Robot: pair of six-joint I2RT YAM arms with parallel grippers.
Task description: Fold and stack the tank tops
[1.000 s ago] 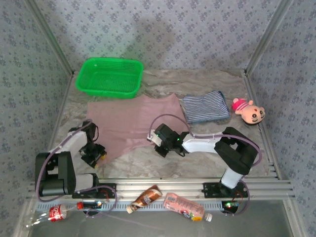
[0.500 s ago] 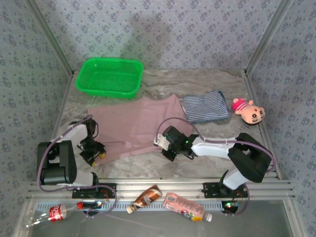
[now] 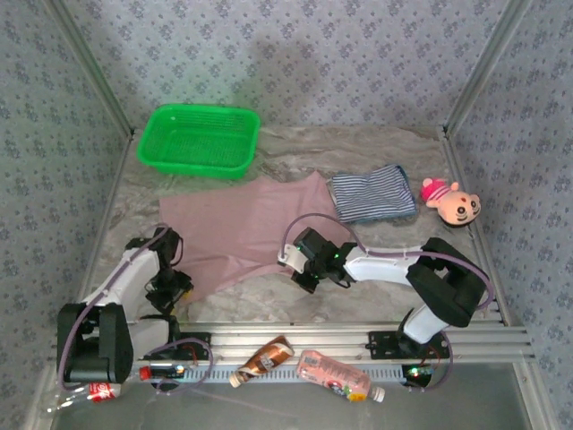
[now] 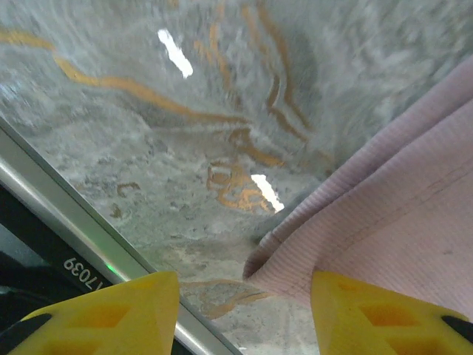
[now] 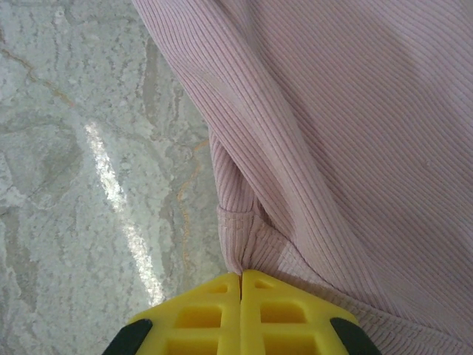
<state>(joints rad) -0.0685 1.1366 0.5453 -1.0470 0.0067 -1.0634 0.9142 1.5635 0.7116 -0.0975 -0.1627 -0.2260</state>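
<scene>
- My right pincer (image 5: 241, 285): jaws closed, pinching the pink tank top (image 3: 242, 233) at its near hem.
- My left pincer (image 4: 244, 299): jaws wide, pink corner just ahead.
- The striped tank top (image 3: 372, 193): folded, beside the pink one's far-right corner.

Counts: 1 dusty pink ribbed tank top (image 3: 242, 233), 1 navy-and-white striped tank top (image 3: 372, 195), 1 green plastic basket (image 3: 192, 167), 1 pink plush toy (image 3: 450, 202), 3 plastic bottles: red-label (image 3: 98, 389), brown (image 3: 265, 358), pink (image 3: 333, 376).
</scene>
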